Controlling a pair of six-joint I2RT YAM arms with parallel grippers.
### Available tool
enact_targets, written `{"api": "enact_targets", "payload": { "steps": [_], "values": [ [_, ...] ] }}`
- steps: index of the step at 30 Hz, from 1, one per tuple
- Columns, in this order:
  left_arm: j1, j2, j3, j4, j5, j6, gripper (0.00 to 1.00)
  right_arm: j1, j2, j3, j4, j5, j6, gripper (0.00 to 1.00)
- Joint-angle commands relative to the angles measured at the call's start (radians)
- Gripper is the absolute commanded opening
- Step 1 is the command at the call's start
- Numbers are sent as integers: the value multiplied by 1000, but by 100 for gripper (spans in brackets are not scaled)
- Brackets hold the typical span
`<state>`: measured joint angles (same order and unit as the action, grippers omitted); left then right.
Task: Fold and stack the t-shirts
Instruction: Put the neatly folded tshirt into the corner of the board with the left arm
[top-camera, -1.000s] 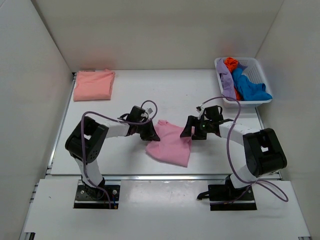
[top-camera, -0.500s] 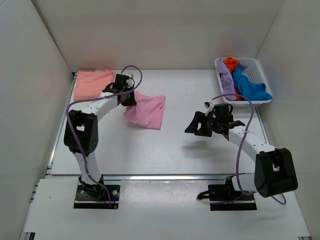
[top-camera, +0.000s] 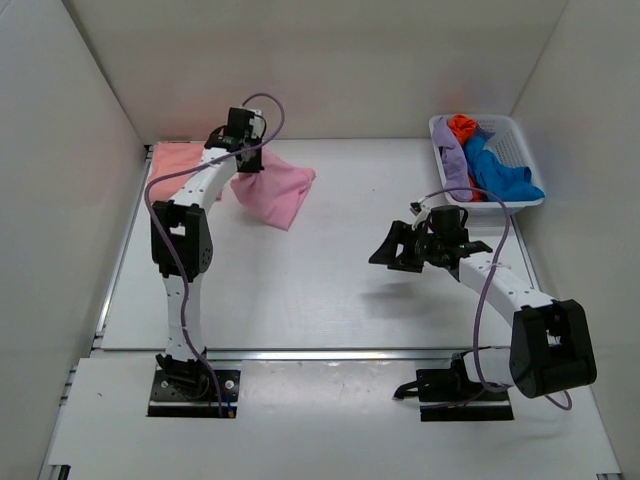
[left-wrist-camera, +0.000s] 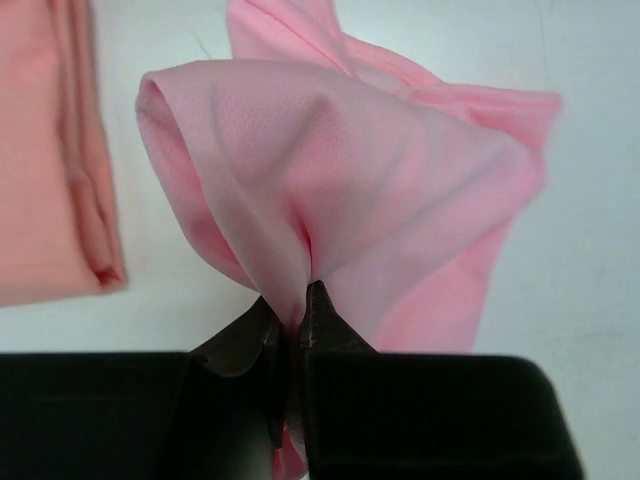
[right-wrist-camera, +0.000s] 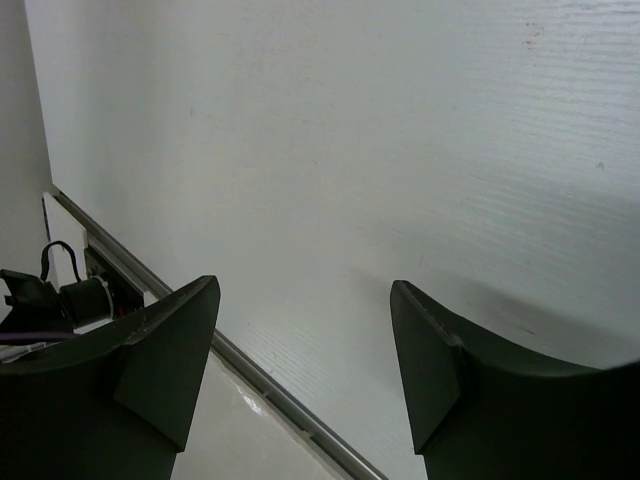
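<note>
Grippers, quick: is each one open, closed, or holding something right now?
Left gripper: shut on the light pink t-shirt.
Right gripper: open, holding nothing.

The left arm (top-camera: 205, 180) rises from its base at the near left and stretches almost straight out to the far left, its wrist tipped toward the right. Its jaws are pressed together, pinching a fold of the pink shirt (left-wrist-camera: 340, 190). The right arm (top-camera: 495, 282) bends at a raised elbow near the right edge, with its forearm angled left and away. Its jaws are spread wide with nothing between them and hang above the tabletop (top-camera: 330, 290), pointing left.
</note>
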<state>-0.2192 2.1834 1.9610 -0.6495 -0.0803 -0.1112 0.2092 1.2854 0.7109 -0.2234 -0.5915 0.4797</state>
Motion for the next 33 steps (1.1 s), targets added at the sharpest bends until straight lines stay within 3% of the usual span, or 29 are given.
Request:
{"api": "enact_targets", "payload": {
  "steps": [1,18,30,32,33],
  "values": [
    [61,10,137,-68,-21,36,0,10,17,36,29,-17,13,66],
    [365,84,398,-85,126,-21,0,42,55,88,39,-33,45,65],
    [463,203,490,-48,197,-79,0,101,140,147,13,-22,45,64],
    [477,226,516,-56,174,-85,9,111,150,159,13,-21,48,63],
    [478,242,533,-65,153,-91,39,113,160,159,6,-21,46,63]
  ]
}}
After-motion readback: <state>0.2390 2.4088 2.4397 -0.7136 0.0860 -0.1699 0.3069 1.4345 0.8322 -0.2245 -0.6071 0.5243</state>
